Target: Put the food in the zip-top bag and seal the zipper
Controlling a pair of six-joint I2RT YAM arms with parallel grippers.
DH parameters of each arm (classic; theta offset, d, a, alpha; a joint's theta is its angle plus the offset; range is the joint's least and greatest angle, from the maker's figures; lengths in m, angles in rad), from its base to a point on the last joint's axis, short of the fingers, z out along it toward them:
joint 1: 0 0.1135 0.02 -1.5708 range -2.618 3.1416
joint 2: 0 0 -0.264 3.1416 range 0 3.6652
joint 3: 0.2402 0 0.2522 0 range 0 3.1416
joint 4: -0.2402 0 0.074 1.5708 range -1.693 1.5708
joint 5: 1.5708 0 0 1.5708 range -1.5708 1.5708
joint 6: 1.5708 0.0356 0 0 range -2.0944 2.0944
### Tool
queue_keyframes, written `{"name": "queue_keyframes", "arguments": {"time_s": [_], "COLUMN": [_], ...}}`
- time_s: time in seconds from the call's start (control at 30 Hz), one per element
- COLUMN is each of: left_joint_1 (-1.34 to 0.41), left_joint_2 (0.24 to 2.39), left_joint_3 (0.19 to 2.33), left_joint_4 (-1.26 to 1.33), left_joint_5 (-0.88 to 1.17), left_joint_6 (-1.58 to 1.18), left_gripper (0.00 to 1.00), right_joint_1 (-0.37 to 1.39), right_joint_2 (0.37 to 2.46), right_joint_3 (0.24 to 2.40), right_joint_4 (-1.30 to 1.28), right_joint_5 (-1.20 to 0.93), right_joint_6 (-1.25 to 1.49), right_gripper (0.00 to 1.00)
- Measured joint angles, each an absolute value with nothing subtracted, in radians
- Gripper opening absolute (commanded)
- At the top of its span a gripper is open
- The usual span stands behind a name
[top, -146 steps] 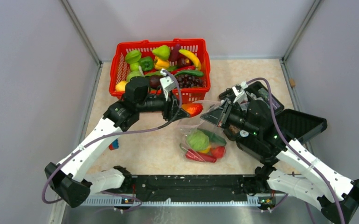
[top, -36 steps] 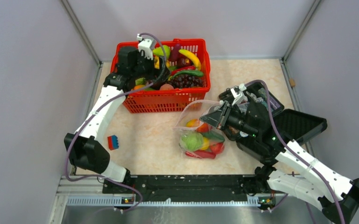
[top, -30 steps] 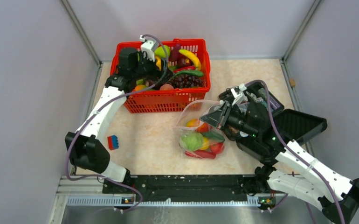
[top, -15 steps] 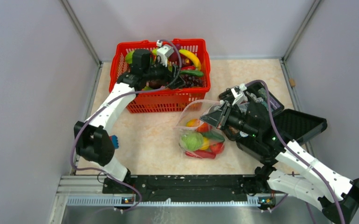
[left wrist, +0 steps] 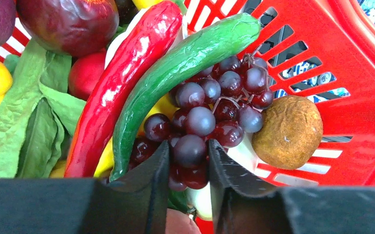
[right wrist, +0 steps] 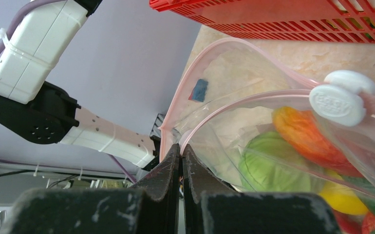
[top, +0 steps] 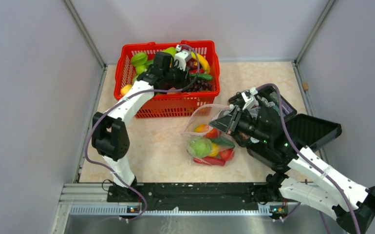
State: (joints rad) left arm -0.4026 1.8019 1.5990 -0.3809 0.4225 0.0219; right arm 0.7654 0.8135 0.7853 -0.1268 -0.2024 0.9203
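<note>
My left gripper [top: 191,78] is down in the red basket, its fingers [left wrist: 159,165] shut on a bunch of purple grapes [left wrist: 200,119], next to a green cucumber [left wrist: 185,53] and a red chili [left wrist: 122,83]. The zip-top bag [top: 210,141] lies mid-table holding a green cabbage [right wrist: 268,165], an orange-red piece [right wrist: 302,131] and other food. My right gripper [right wrist: 181,148] is shut on the pink zipper strip [right wrist: 234,109] and holds the bag's mouth open towards the basket. The white slider [right wrist: 344,100] sits at the far end of the strip.
The red lattice basket [top: 176,105] with several toy fruits stands at the back, just behind the bag. A brown round piece [left wrist: 287,131] lies by the grapes. An open black case [top: 317,129] sits under my right arm. A small blue block [right wrist: 200,89] shows through the bag.
My left arm has let an orange-red piece into the bag, swung to the basket, then moved right across it and closed on the grapes. The right arm and bag have not moved.
</note>
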Motion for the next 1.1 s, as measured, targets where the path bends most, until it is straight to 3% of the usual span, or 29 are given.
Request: {"name": "queue_keyframes", "arguments": {"time_s": [0.37, 0.83, 0.93, 1.1], "left_joint_1": [-0.402, -0.390, -0.388, -0.382], "left_joint_2": [1.676, 1.492, 1.485, 1.478], "left_joint_3": [1.483, 1.352, 1.339, 1.321], "left_joint_4": [-0.326, -0.254, -0.245, -0.237], "left_joint_5": [0.333, 0.216, 0.192, 0.194], "left_joint_6": [0.019, 0.001, -0.010, -0.018], "left_gripper": [0.13, 0.04, 0.09, 0.43], "right_joint_1": [0.765, 0.765, 0.765, 0.765], "right_joint_2": [0.813, 0.813, 0.813, 0.813], "right_joint_3": [0.785, 0.785, 0.785, 0.785], "right_joint_4": [-0.128, -0.127, -0.128, -0.127], "right_joint_5": [-0.199, -0.199, -0.199, -0.199], "right_joint_6": [0.920, 0.920, 0.921, 0.921], "right_gripper": [0.00, 0.00, 0.00, 0.00]}}
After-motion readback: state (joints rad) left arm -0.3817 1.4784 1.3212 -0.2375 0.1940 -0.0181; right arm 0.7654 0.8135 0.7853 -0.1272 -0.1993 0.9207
